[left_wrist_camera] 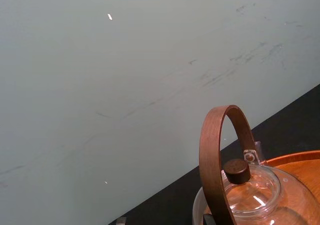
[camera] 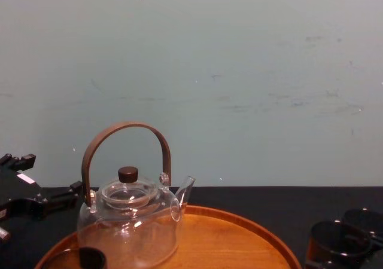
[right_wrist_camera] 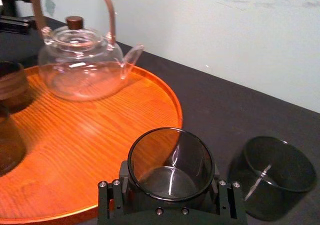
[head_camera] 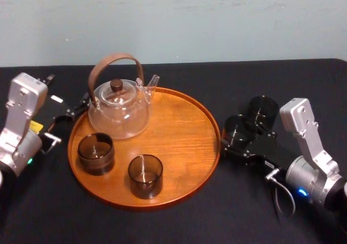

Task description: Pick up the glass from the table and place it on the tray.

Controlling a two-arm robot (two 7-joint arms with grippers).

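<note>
A dark smoked glass (head_camera: 237, 129) (right_wrist_camera: 171, 160) sits between the fingers of my right gripper (head_camera: 234, 139) (right_wrist_camera: 168, 192), which is shut on the glass. It is just off the right rim of the round orange-brown tray (head_camera: 181, 133) (right_wrist_camera: 100, 140), over the black table (head_camera: 162, 225). The chest view has this glass (camera: 332, 239) at its lower right. I cannot tell whether its base touches the table. My left gripper (head_camera: 65, 116) rests parked beside the tray's left rim.
On the tray stand a glass teapot (head_camera: 119, 107) (left_wrist_camera: 250, 190) (camera: 128, 221) with a brown hoop handle and two dark glasses (head_camera: 96, 153) (head_camera: 145, 175). Another dark glass (head_camera: 264, 109) (right_wrist_camera: 274, 177) stands on the table just behind the held one.
</note>
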